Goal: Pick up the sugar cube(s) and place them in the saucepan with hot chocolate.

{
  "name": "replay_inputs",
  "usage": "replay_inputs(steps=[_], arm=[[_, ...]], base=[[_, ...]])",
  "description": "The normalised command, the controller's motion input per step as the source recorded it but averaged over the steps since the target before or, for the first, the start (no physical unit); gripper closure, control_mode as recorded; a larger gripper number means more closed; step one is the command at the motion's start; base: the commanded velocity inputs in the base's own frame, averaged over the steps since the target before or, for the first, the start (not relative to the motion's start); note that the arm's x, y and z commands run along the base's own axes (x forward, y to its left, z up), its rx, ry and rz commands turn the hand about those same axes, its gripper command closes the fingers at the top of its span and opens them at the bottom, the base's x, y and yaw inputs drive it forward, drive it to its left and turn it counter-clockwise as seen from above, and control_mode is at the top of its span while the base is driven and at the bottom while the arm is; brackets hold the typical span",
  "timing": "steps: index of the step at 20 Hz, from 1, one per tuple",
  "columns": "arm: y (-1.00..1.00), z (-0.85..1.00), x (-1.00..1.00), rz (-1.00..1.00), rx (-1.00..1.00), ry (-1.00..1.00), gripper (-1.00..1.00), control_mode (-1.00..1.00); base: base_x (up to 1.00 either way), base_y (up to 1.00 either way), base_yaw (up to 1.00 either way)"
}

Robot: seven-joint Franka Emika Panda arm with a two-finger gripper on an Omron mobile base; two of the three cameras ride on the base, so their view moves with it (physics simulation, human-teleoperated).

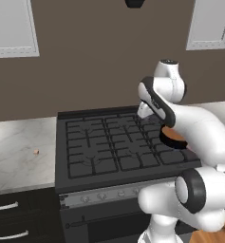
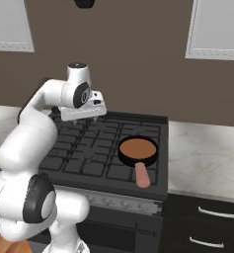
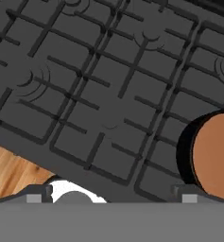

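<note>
A tiny orange-tan sugar cube lies on the marble counter left of the stove. The saucepan, black with brown hot chocolate and a pinkish-red handle, sits on the stove's front right burner. My forearm hides most of the pan in the left base view. In the hand view its brown surface shows at the right edge. My gripper hangs above the back left of the stove, pointing down, far from the cube. Its fingertips stand wide apart, open, with nothing between them.
The black stove has raised grates and a row of knobs along its front. Marble counters flank it, with drawers below. Wall cabinets hang above. Wooden floor shows past the stove's front edge.
</note>
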Motion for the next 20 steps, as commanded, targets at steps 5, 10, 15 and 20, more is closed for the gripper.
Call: replay_inputs(steps=[5, 10, 15, 20], arm=[[1.00, 0.47, -0.31, 0.23, 0.06, -0.35, -1.00, -1.00], [1.00, 0.12, -0.29, 0.30, 0.03, -0.19, -1.00, -1.00], [1.00, 0.23, -0.10, 0.37, -0.01, 0.00, -1.00, -1.00], [1.00, 0.12, 0.00, 0.17, -0.03, 0.08, -1.00, -1.00]], base=[[0.00, 0.00, 0.00], [0.00, 0.00, 0.00], [0.00, 0.00, 0.00], [0.00, 0.00, 0.00]])
